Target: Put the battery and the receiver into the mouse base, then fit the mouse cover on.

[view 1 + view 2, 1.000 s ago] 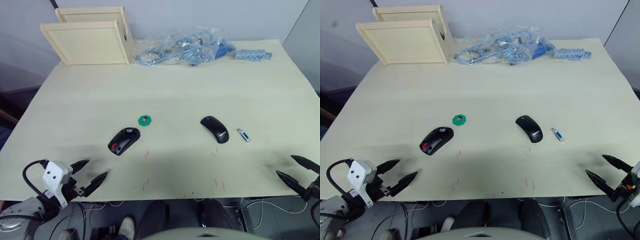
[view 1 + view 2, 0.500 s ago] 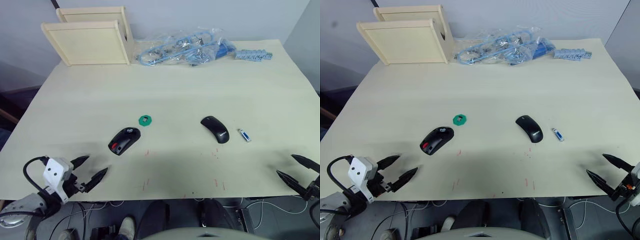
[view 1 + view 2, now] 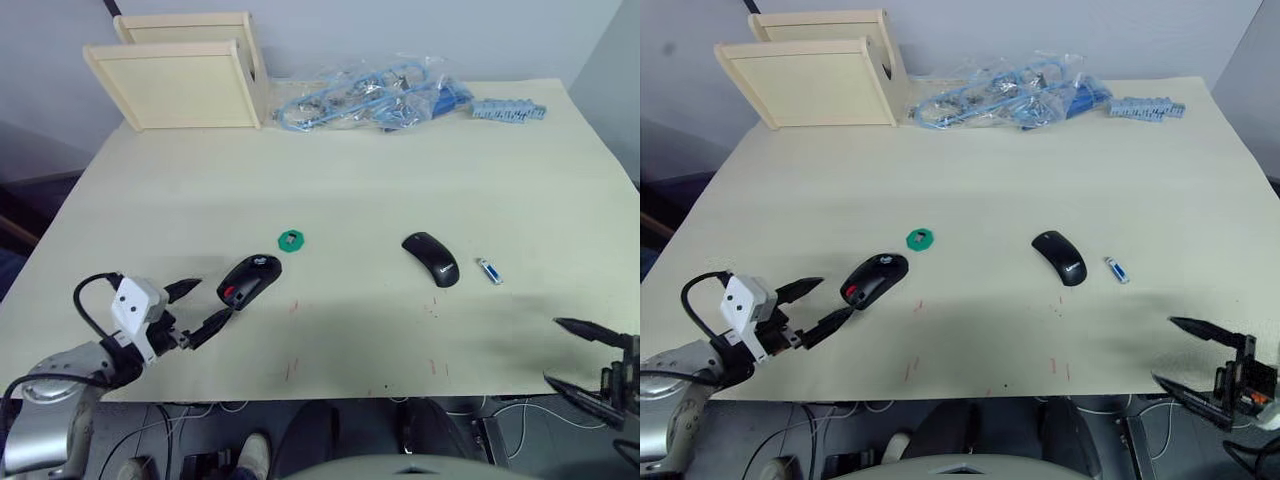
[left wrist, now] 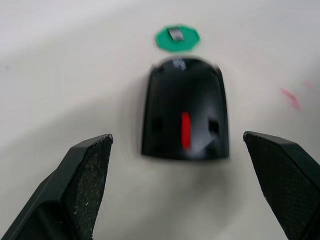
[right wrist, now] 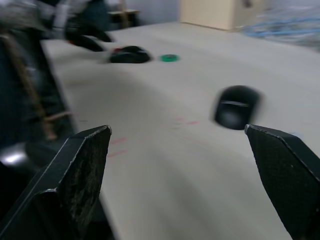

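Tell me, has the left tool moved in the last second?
Yes. The left tool has gone forward and inward, closing on the mouse base, which has stayed put beside the green disc. Its fingers are open.

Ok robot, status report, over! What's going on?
Both grippers open, holding nothing. Left gripper beside mouse base. Battery by mouse cover, untouched. Nothing blocking.

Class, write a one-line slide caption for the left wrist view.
Open left gripper faces the mouse base; green disc beyond.

base [image 3: 248,280]: black, red patch | cover [image 3: 430,259]: black | battery [image 3: 488,270]: blue-silver | disc [image 3: 290,239]: green | table [image 3: 400,180]: beige
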Controlling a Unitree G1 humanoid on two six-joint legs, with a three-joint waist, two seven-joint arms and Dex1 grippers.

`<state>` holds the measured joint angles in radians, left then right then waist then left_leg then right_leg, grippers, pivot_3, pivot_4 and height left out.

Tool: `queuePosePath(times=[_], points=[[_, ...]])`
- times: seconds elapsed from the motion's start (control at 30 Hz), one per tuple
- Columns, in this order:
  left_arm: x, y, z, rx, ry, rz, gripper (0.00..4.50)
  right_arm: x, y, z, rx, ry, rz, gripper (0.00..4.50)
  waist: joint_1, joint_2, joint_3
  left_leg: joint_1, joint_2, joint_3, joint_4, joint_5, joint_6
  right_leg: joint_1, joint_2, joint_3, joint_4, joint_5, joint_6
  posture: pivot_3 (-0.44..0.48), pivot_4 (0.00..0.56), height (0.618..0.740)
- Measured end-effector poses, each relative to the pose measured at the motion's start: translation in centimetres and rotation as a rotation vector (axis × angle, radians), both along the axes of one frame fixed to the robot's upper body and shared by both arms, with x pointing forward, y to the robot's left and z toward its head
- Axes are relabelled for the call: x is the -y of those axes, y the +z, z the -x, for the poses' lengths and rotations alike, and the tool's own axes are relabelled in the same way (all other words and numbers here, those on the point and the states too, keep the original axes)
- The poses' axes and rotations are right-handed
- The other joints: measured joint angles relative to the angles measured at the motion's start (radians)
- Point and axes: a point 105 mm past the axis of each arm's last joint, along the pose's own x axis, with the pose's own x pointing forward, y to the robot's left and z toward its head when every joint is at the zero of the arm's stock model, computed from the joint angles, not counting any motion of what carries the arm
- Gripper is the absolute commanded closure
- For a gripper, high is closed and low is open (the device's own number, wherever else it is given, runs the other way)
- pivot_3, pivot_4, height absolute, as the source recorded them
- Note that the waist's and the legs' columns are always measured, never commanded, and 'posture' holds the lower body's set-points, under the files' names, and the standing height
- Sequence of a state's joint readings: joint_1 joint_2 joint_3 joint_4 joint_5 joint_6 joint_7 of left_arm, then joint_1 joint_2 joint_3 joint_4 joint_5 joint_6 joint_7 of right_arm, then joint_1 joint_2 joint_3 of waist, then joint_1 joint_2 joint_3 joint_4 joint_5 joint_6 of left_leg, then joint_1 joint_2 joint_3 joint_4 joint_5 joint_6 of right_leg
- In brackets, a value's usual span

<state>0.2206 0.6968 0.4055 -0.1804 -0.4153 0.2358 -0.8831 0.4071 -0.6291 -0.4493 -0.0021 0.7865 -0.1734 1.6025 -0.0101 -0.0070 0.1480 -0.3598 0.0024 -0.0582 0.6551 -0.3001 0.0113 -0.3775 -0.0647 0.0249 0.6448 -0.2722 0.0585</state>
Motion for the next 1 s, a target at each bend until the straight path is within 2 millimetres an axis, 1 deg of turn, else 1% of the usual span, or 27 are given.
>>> queuePosePath(times=[0.07, 0.17, 0.33, 0.47, 0.57, 0.67, 0.8, 0.93, 1.0], points=[[0.6, 0.3, -0.8, 0.015, -0.011, 0.003, 0.06, -0.1, 0.1, -0.1, -0.006, 0.019, -0.004, 0.00, -0.001, 0.001, 0.000, 0.000, 0.000, 0.001, 0.000, 0.000, 0.000, 0.000, 0.000, 0.001, 0.000, 0.000, 0.000, 0.000, 0.150, 0.740], [1.2, 0.3, -1.4, 0.017, -0.020, 0.007, 0.06, -0.1, 0.4, -0.4, 0.003, 0.026, -0.005, 0.00, -0.003, 0.000, 0.000, 0.000, 0.000, 0.000, 0.000, 0.000, 0.000, 0.000, 0.000, 0.000, 0.000, 0.000, 0.000, 0.000, 0.150, 0.740], [2.2, -0.1, -2.1, 0.002, -0.023, 0.015, 0.06, -0.3, 0.6, -0.7, 0.023, 0.033, -0.011, 0.00, 0.000, 0.000, 0.000, 0.000, 0.000, 0.000, 0.000, 0.000, 0.000, 0.000, 0.000, 0.000, 0.000, 0.000, 0.000, 0.000, 0.150, 0.740], [3.0, -0.9, -2.9, -0.029, -0.037, -0.006, 0.06, 0.2, 0.6, -0.7, 0.028, 0.023, -0.001, 0.00, 0.004, 0.000, 0.000, 0.000, -0.001, 0.000, 0.000, 0.000, 0.000, 0.000, 0.000, 0.000, 0.000, 0.000, 0.000, 0.000, 0.150, 0.740], [3.4, -1.8, -3.5, -0.065, -0.029, -0.031, 0.06, 0.6, 0.5, -0.7, 0.029, 0.010, 0.011, 0.00, 0.002, 0.000, 0.000, 0.000, -0.001, 0.000, 0.000, 0.000, 0.000, 0.000, 0.000, 0.000, 0.001, 0.000, 0.000, 0.000, 0.150, 0.740], [3.5, -2.5, -3.6, -0.095, -0.028, -0.060, 0.06, 0.8, 0.3, -0.7, 0.033, 0.000, 0.015, 0.00, 0.000, 0.000, 0.000, 0.000, -0.001, 0.000, 0.000, 0.000, 0.000, 0.000, 0.000, 0.000, 0.001, 0.000, 0.000, 0.000, 0.150, 0.740], [3.5, -2.5, -3.8, -0.101, -0.030, -0.090, 0.06, 0.8, 0.1, -0.5, 0.028, 0.000, 0.020, 0.00, 0.000, 0.001, 0.000, 0.000, -0.001, 0.000, 0.000, 0.000, 0.000, 0.000, 0.000, 0.000, 0.001, 0.000, 0.000, 0.000, 0.150, 0.740], [3.5, -2.7, -3.9, -0.107, -0.009, -0.082, 0.06, 1.1, -0.1, -0.4, 0.032, -0.008, 0.032, 0.00, 0.000, 0.002, -0.001, 0.002, -0.001, 0.000, 0.000, 0.000, 0.000, 0.001, 0.000, 0.001, 0.004, 0.000, 0.000, 0.000, 0.150, 0.740], [3.5, -2.8, -3.8, -0.106, -0.006, -0.080, 0.57, 1.1, -0.1, -0.4, 0.035, -0.010, 0.035, 0.00, 0.000, 0.002, -0.001, 0.003, -0.001, 0.000, 0.000, 0.001, -0.001, 0.001, 0.000, 0.001, 0.005, 0.000, 0.000, 0.000, 0.150, 0.740]])
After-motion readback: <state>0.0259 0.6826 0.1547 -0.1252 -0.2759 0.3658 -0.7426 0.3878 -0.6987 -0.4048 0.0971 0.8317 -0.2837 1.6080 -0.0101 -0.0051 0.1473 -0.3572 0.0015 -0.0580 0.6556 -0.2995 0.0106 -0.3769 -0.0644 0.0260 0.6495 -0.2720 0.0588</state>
